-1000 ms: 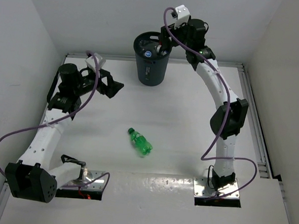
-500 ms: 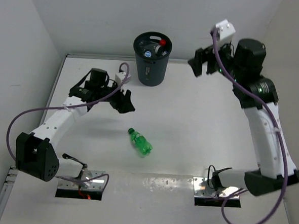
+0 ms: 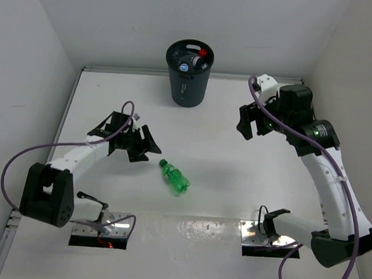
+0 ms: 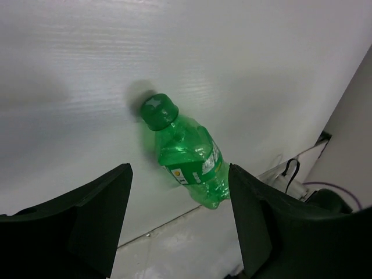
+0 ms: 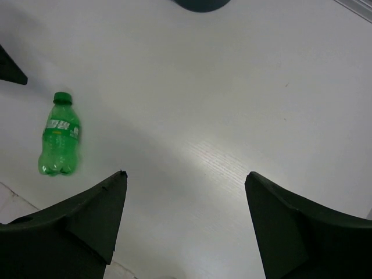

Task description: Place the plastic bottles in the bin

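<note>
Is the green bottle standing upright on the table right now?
No, the green bottle lies on its side on the white table, with nothing touching it.

The top camera is looking down from high over the near edge, taking in the whole worktop (image 3: 234, 180). The left wrist camera is pointing low and close at the green bottle (image 4: 189, 157). The right wrist camera is looking down from higher, farther right. All three are sharing that bottle.
</note>
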Action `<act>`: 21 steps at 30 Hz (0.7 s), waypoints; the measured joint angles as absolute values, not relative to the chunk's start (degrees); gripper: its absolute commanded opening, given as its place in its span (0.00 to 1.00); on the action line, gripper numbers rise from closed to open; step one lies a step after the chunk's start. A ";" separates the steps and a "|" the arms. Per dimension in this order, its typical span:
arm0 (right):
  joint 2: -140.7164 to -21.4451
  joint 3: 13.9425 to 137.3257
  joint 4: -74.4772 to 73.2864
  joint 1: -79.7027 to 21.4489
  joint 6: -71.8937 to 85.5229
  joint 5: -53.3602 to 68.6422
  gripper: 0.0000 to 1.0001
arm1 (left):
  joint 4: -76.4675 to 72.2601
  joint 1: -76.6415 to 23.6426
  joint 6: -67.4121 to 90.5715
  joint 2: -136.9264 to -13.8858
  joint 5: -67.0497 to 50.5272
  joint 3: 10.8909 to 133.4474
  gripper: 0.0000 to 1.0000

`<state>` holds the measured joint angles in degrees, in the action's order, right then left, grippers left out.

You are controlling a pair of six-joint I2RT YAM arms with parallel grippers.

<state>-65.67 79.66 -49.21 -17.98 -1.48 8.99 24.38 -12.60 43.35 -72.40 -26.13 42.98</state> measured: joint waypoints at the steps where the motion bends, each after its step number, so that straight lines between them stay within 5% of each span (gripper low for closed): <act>1: -65.23 79.40 -49.47 -17.98 -1.45 8.99 0.81 | 23.99 -12.21 44.66 -74.11 -26.59 42.98 0.73; 21: -64.77 78.06 -52.71 -18.00 -2.50 7.44 0.81 | 21.80 -17.12 53.52 -97.47 -33.26 46.48 0.69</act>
<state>-64.77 78.06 -52.71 -18.00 -2.50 7.44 21.80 -17.12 53.52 -97.47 -33.26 46.48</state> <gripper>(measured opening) 0.810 0.689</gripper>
